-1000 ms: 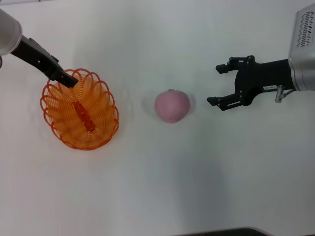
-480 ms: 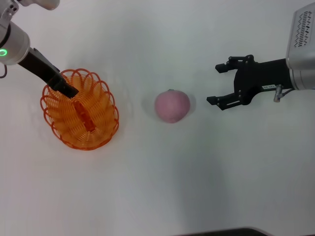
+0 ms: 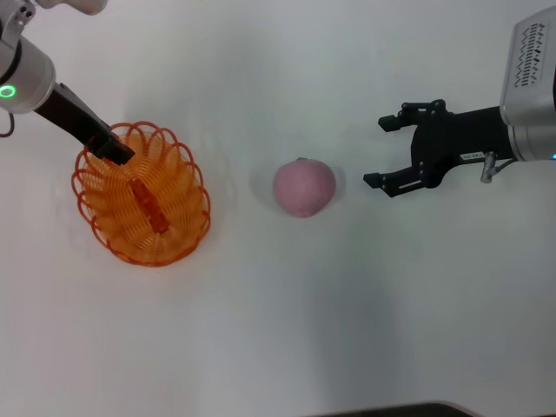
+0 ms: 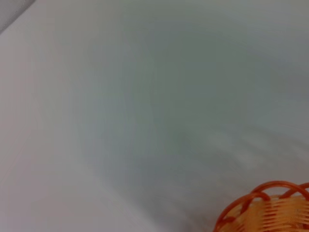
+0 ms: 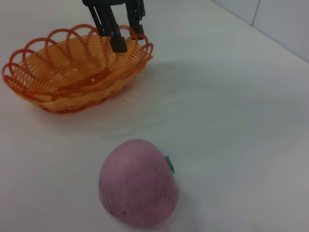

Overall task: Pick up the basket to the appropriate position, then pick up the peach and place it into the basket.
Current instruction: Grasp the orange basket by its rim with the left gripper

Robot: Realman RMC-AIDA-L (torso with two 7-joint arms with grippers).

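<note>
Fingers spread wide, the right gripper (image 3: 380,149) faces one peach (image 3: 303,188) just to its left on the table (image 3: 365,295); the left gripper (image 3: 120,149) meets one basket's (image 3: 143,195) far rim, grip unclear. Left wrist: only a rim arc. Right wrist: peach nearest, basket beyond.

Plain white tabletop (image 3: 287,330), dark strip (image 3: 408,410) at near edge, tiled wall (image 5: 285,24) beyond.
</note>
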